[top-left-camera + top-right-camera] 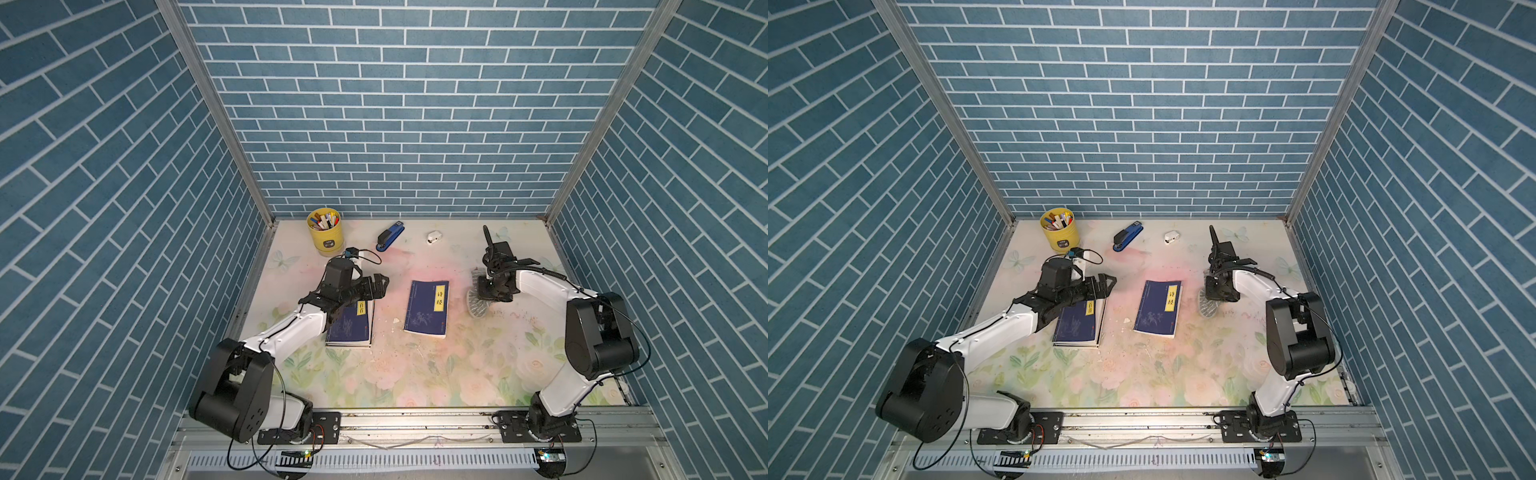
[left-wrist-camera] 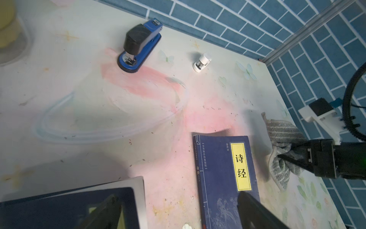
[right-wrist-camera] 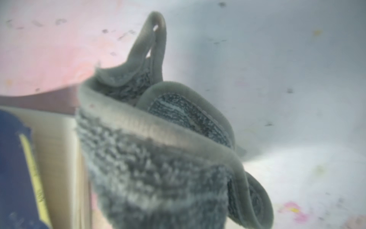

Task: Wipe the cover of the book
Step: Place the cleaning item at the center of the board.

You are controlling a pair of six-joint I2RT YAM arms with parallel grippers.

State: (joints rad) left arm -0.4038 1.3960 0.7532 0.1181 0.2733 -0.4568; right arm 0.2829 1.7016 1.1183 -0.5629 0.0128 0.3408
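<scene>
R gripper (image 1: 487, 291): was pinched on cloth (image 1: 478, 306) just beside book (image 1: 428, 309)
L gripper (image 1: 380, 286): gaped wide, empty
plan: I reckoned flat, light drags across it

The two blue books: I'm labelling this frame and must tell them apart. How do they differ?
The left book is partly covered by the open left gripper; the middle book lies fully in view. The cloth is beside the middle book, well away from the left book. Both are closed, lie flat, and are dark blue with a yellow title strip.
</scene>
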